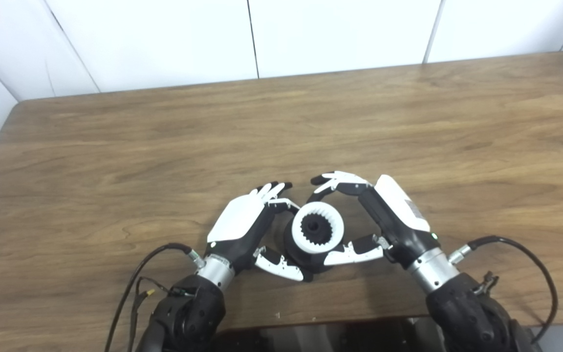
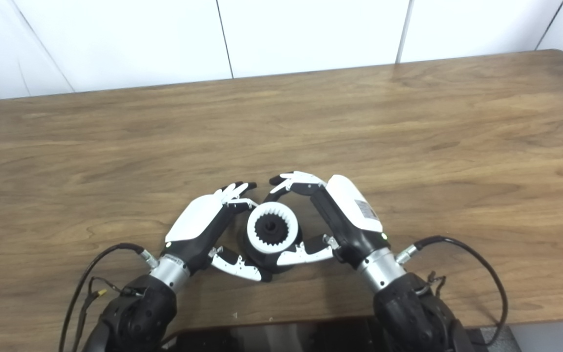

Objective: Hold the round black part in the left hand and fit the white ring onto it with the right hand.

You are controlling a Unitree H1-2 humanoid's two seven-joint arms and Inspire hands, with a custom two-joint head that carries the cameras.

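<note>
The round black part (image 1: 314,228) stands on the wooden table (image 1: 281,127) near the front edge. The white toothed ring (image 1: 337,227) sits around its top, with the black toothed hub showing in the ring's middle. My left hand (image 1: 242,225) wraps the part from the left, fingers at its far side and thumb at its near side. My right hand (image 1: 394,210) closes in from the right, fingers curled over the ring's far edge and thumb against its near edge. The same scene shows in the right eye view, with the ring (image 2: 290,230) between both hands.
Black cables loop from my left wrist (image 1: 135,274) and my right wrist (image 1: 540,274) over the table's front. White wall panels (image 1: 164,39) stand behind the table's far edge. My dark torso (image 1: 320,337) fills the bottom edge.
</note>
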